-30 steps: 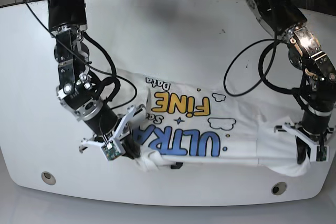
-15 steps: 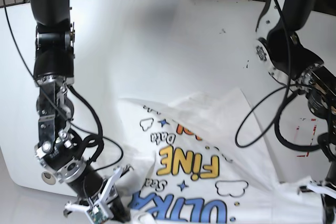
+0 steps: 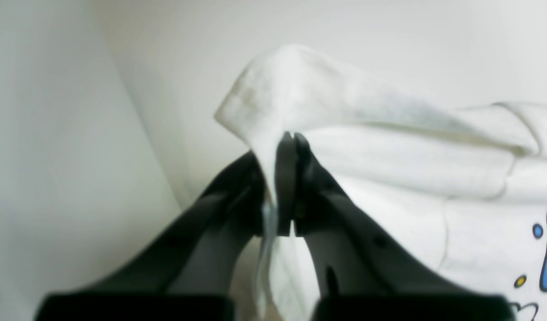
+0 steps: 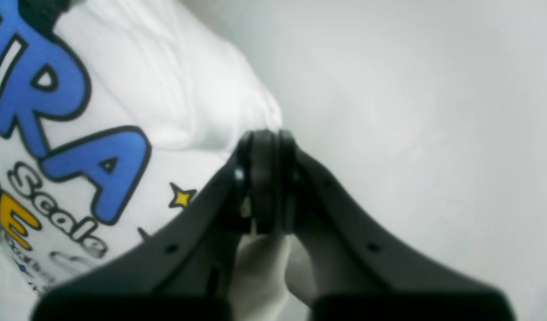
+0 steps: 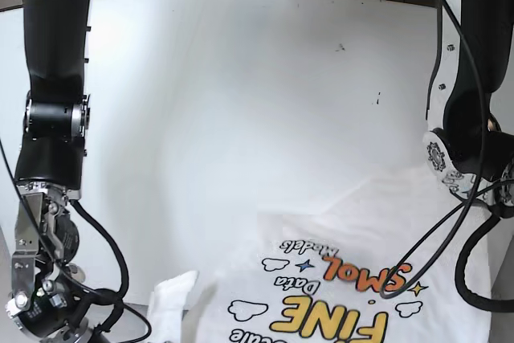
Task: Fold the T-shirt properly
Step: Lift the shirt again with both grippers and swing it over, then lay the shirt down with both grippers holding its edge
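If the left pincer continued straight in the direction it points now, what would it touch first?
The left pincer, shut on the T-shirt, points at the bunched white fold it holds. Beyond that fold, only the bare white table appears ahead, though depth is unclear.

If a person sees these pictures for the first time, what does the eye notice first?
The white T-shirt with its yellow FINE lettering hangs from both grippers, low in the base view. In each wrist view a black gripper, left and right, is shut on a fold of it.
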Action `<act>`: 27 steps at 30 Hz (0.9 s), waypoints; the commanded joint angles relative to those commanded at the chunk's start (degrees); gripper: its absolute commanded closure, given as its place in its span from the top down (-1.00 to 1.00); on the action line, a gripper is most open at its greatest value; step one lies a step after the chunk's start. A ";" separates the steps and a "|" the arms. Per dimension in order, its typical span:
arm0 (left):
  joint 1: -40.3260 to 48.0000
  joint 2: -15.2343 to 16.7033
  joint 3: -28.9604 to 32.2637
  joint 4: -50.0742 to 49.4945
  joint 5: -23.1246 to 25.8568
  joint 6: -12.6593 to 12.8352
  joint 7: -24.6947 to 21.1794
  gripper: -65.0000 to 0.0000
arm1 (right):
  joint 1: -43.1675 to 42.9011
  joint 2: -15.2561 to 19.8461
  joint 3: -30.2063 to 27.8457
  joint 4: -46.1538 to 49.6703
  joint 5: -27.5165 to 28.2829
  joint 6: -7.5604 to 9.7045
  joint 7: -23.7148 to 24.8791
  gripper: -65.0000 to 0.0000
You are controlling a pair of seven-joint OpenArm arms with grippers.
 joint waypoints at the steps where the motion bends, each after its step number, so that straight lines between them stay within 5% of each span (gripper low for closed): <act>1: 0.00 0.00 0.44 0.09 -0.09 0.00 0.35 -1.00 | -0.09 0.00 0.00 0.09 0.00 0.00 0.00 -1.00; 13: 9.32 3.78 2.73 2.64 -0.53 -0.35 2.29 -1.00 | -14.86 5.10 4.75 6.68 3.52 0.00 -1.85 -1.00; 21: 21.27 6.59 2.46 3.16 -0.62 -5.36 2.20 -1.00 | -29.36 5.45 10.29 12.40 4.22 0.00 -1.85 -1.00; 27: 33.23 8.09 2.37 4.48 -0.53 -6.24 2.20 -1.00 | -41.58 4.48 15.21 17.85 3.87 0.00 -1.85 -1.00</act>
